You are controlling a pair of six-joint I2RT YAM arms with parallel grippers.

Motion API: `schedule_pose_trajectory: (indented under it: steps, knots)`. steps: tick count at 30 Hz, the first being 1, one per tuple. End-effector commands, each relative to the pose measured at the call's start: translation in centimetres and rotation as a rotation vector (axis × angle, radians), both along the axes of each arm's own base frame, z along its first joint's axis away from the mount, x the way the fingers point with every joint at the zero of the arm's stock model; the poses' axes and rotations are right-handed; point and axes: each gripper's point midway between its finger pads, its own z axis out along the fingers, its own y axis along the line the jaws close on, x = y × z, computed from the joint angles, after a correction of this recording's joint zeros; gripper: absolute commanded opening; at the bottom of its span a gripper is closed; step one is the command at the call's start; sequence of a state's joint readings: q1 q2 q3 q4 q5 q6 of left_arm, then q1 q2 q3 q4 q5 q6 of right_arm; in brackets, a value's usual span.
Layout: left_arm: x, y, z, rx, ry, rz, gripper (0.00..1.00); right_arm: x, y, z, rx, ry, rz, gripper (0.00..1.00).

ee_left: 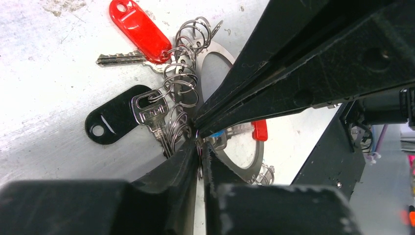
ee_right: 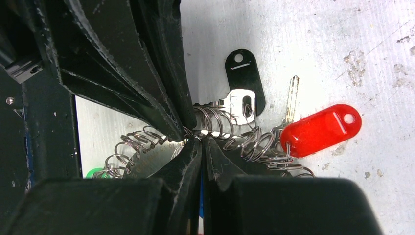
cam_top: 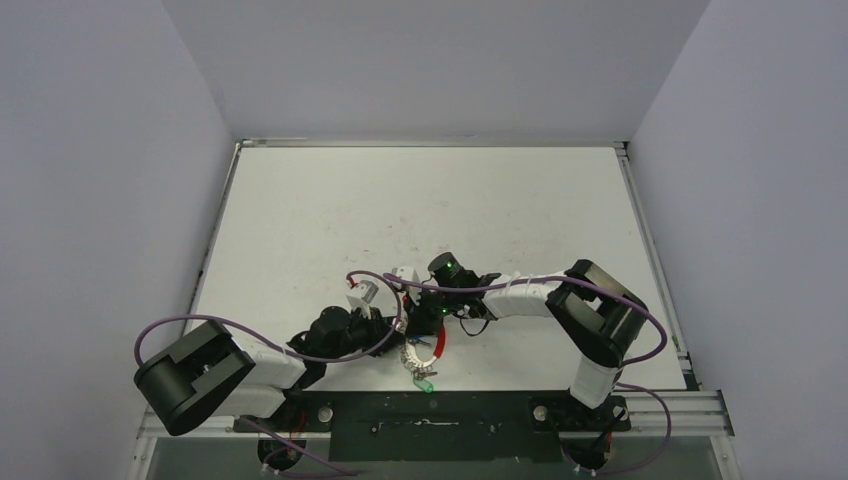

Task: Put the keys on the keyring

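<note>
The keyring (ee_left: pixel 221 55) is a flat silvery loop with a short red section (ee_left: pixel 260 130) and lies on the table, strung with several small wire rings (ee_left: pixel 181 81). In the top view it (cam_top: pixel 424 352) lies just below where both grippers meet. My left gripper (ee_left: pixel 199 155) is shut on one thin wire ring of it. My right gripper (ee_right: pixel 200 143) is shut, tip to tip with the left one, and a sliver of the blue key (ee_right: pixel 200 192) shows between its fingers. The green key's head (ee_right: pixel 94 172) lies at the loop's near end (cam_top: pixel 427 383).
A red tag (ee_left: pixel 139 29) with a silver key, a black tag (ee_left: pixel 114 121) and another silver key (ee_left: pixel 150 116) hang on the small rings beside the fingers. The table's near edge and the black base rail (cam_top: pixel 430 412) are close below. White walls stand on three sides.
</note>
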State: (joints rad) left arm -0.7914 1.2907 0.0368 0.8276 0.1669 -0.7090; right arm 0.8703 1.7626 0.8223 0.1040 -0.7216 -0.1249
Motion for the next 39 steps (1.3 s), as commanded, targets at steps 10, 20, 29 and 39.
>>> schedule_pose_trajectory:
  steps: [10,20,29,39]
  knots:
    - [1.0,-0.4,3.5,-0.072,-0.146,0.002,0.0,0.7,0.2,2.0,0.057,-0.036,-0.03,0.0]
    - [0.8,0.5,8.1,-0.172,-0.336,0.008,0.0,0.2,0.0,4.5,0.138,-0.084,-0.02,0.0]
    - [0.5,0.8,10.8,-0.22,-0.444,-0.006,0.0,-0.3,0.6,7.1,0.252,-0.127,0.013,0.0]
    - [0.4,0.6,12.5,-0.252,-0.523,-0.028,0.0,-0.6,0.3,9.6,0.359,-0.202,0.003,0.28]
